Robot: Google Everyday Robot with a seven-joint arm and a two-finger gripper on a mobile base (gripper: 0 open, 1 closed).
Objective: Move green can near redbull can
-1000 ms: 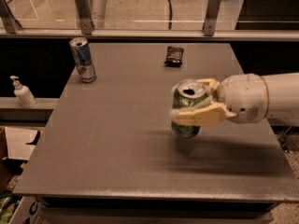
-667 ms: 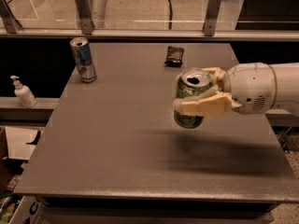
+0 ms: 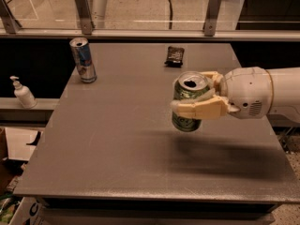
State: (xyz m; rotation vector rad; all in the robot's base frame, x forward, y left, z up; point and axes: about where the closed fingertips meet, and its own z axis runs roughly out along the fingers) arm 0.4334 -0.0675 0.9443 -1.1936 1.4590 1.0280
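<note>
Gripper point(image 3: 193, 96) around green can point(image 3: 186, 122), seemingly aloft

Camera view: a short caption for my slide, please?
Gripper holds the green can above the gray table, right of the redbull can.

Arm point(image 3: 283, 95) enters horizontally from the right. Its white wrist housing point(image 3: 246, 93) carries the gripper point(image 3: 190, 93), held aloft right of centre in the view, cream fingers point(image 3: 201, 110) clamped around the upright green can point(image 3: 184, 123).
</note>
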